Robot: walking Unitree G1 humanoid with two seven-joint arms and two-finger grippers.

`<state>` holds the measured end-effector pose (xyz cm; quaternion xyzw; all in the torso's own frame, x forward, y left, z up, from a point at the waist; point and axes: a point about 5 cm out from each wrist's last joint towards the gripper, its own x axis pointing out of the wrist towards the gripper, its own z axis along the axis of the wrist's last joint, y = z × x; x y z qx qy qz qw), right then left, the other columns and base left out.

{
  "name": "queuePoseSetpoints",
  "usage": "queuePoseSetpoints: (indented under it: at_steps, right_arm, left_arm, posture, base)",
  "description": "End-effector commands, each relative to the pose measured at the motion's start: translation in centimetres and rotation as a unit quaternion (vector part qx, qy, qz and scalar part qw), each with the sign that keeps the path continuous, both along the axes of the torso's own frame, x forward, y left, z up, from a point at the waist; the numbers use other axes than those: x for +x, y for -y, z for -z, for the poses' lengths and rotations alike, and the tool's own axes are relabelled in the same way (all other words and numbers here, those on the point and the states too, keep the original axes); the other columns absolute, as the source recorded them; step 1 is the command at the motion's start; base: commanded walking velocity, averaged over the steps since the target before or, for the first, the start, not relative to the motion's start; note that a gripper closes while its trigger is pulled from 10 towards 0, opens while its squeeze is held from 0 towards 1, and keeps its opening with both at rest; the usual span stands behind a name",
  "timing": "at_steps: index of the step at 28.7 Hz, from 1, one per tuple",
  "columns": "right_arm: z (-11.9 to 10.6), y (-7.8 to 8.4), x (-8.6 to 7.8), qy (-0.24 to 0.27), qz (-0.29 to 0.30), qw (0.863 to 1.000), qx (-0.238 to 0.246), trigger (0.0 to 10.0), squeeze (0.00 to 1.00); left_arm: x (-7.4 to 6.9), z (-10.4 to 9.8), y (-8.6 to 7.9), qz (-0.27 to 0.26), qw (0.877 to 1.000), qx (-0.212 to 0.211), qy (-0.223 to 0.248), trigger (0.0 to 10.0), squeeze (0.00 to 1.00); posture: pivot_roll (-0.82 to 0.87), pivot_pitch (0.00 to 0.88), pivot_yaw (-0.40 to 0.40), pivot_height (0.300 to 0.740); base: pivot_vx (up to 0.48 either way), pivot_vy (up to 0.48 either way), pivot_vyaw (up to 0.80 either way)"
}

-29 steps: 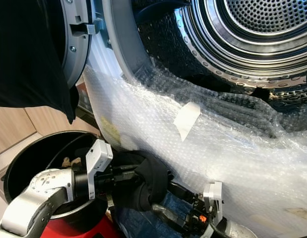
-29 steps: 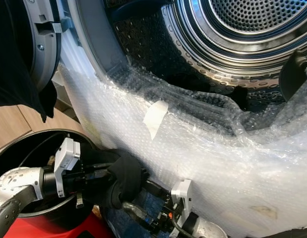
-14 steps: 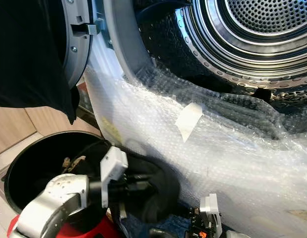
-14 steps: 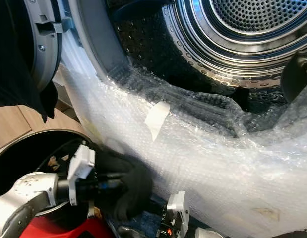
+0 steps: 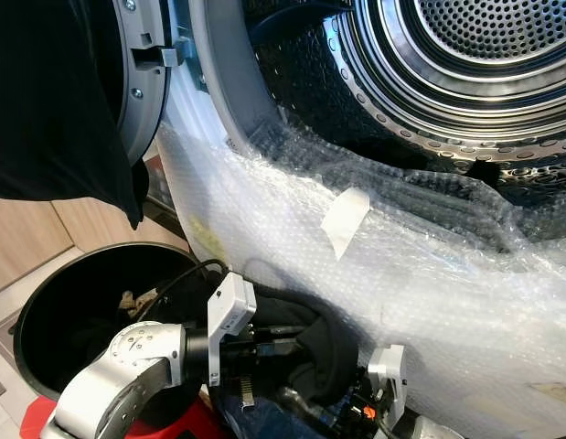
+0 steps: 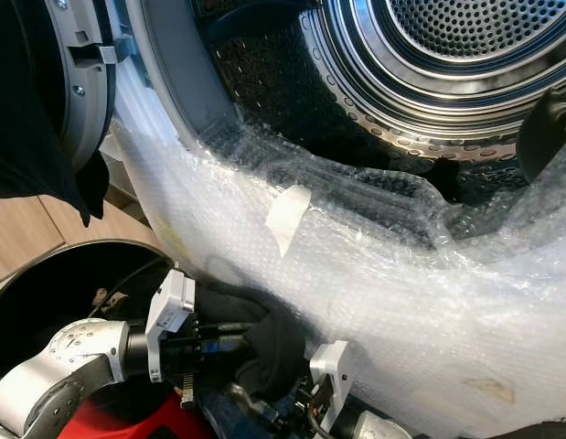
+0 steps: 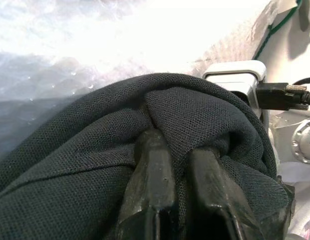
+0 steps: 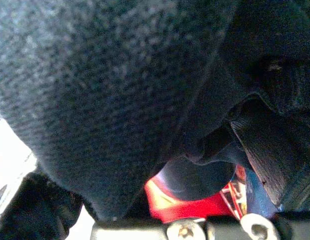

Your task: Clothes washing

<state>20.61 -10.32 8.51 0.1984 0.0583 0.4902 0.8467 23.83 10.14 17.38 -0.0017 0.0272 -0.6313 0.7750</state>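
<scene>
Below drum (image 5: 465,64), left claw (image 7: 179,152) pinches dark garment (image 7: 84,165); right claw (image 5: 333,413) state unclear.

Left arm (image 5: 127,375): silver cast housing w/ rounded elbow joint ringed by small dark holes, black collar at wrist, white rectangular camera block (image 5: 229,315) w/ small screw holes, thin black cable (image 5: 177,277) looping out behind it; left gripper (image 7: 179,165) = two long black fingers w/ scuffed, matte faces. Right arm: white wrist block (image 5: 389,369) at near right, black wiring plus a small orange-red part (image 5: 368,412) beside it, silver rounded housing (image 6: 379,427) below. Right wrist view: black bar w/ two silver screw heads (image 8: 255,227) along the near edge.
</scene>
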Motion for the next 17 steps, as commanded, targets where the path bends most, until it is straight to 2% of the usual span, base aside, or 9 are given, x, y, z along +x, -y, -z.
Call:
queuePoseSetpoints:
  at_steps: [1, 4, 8, 13, 15, 17]
  right_arm:
    - [-1.9, 1.2, 1.4, 0.044, 0.053, 0.997, 0.024, 10.0, 0.0]
    - [-2.5, 1.3, 1.2, 0.046, 0.051, 0.996, 0.05, 10.0, 0.0]
    - [-2.3, 1.2, 1.0, 0.048, 0.044, 0.997, 0.033, 10.0, 0.0]
    - [-2.3, 1.0, 1.3, 0.044, 0.06, 0.997, 0.034, 10.0, 0.0]
    - [-2.1, 1.5, 1.5, 0.04, 0.072, 0.996, 0.034, 10.0, 0.0]
    - [-1.4, 2.3, 1.7, 0.042, 0.092, 0.995, 0.006, 10.0, 0.0]
  left_arm:
    - [-0.4, -0.5, 0.9, 0.024, 1.0, -0.008, 0.01, 0.0, 0.0]
    - [-0.3, -0.5, 1.1, 0.017, 1.0, -0.01, 0.014, 0.0, 0.0]
    - [0.2, -0.6, 1.4, 0.001, 1.0, -0.017, 0.014, 0.0, 0.0]
    - [0.4, -0.4, 1.6, -0.019, 0.999, -0.018, 0.019, 0.0, 0.0]
    - [0.5, -0.3, 1.3, -0.035, 0.999, -0.018, 0.017, 0.0, 0.0]
    - [0.2, -0.2, 0.5, -0.04, 0.999, -0.015, 0.015, 0.0, 0.0]
  posture:
    - [0.04, 0.095, -0.044, 0.74]
    - [0.03, 0.092, -0.038, 0.74]
    - [0.03, 0.089, -0.039, 0.74]
    - [0.03, 0.09, -0.04, 0.74]
    - [0.03, 0.091, -0.04, 0.74]
    - [0.03, 0.093, -0.039, 0.74]
  base:
    - [0.0, 0.0, 0.0]
    - [0.0, 0.0, 0.0]
    - [0.0, 0.0, 0.0]
    - [0.0, 0.0, 0.0]
    - [0.0, 0.0, 0.0]
    - [0.0, 0.0, 0.0]
